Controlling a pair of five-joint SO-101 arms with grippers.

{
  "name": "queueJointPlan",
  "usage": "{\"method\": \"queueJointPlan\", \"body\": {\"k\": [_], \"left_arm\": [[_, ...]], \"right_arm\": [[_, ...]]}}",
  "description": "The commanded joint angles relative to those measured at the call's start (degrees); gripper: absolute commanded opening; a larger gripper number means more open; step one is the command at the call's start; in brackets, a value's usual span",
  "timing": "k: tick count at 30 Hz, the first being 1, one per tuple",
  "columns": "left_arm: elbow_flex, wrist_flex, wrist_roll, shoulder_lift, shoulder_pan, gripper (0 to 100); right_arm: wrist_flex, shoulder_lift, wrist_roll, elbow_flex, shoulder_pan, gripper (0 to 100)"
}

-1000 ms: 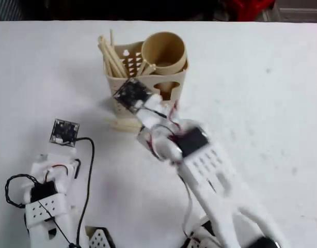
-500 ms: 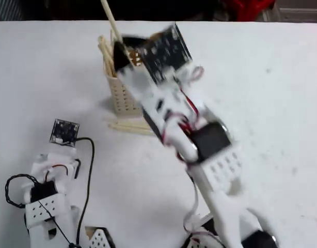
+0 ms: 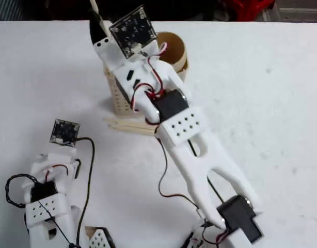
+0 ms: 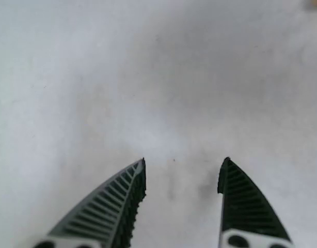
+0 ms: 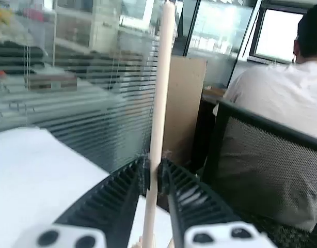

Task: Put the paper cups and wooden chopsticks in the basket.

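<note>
Basket (image 3: 119, 98), cream and perforated, stands near the far edge of the bench (image 3: 262, 103), with a paper cup (image 3: 175, 49) sitting inside at its right side, mouth showing. The right arm (image 3: 184, 134) stretches over the basket and hides most of what else it holds. The right claw (image 5: 154, 173) sits high above the basket's left rim, pinching a single wooden chopstick (image 5: 161, 77) that stands nearly upright between its fingers. A few more chopsticks (image 3: 126, 125) lie flat on the bench just in front of the basket, partly under that arm. The left claw (image 4: 181, 165) is spread wide over bare bench by the near left corner, well apart from the basket.
</note>
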Motion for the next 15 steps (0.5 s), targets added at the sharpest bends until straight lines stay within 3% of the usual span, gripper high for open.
{"method": "queueJointPlan", "body": {"k": [1,5,11,15], "left_arm": [[-0.3,-0.7,-0.7,-0.8,0.9,24],[-0.3,-0.7,-0.7,-0.8,0.9,24],[-0.3,-0.7,-0.7,-0.8,0.9,24],[-0.3,-0.7,-0.7,-0.8,0.9,24]], "right_arm": [[-1.5,1.2,-0.5,-1.3,1.9,1.8],[-1.5,1.3,-1.0,2.6,3.3,2.6],[-1.0,-2.5,-0.9,9.1,3.6,15.8],[6.1,-10.4,-0.9,13.3,3.7,15.8]]}}
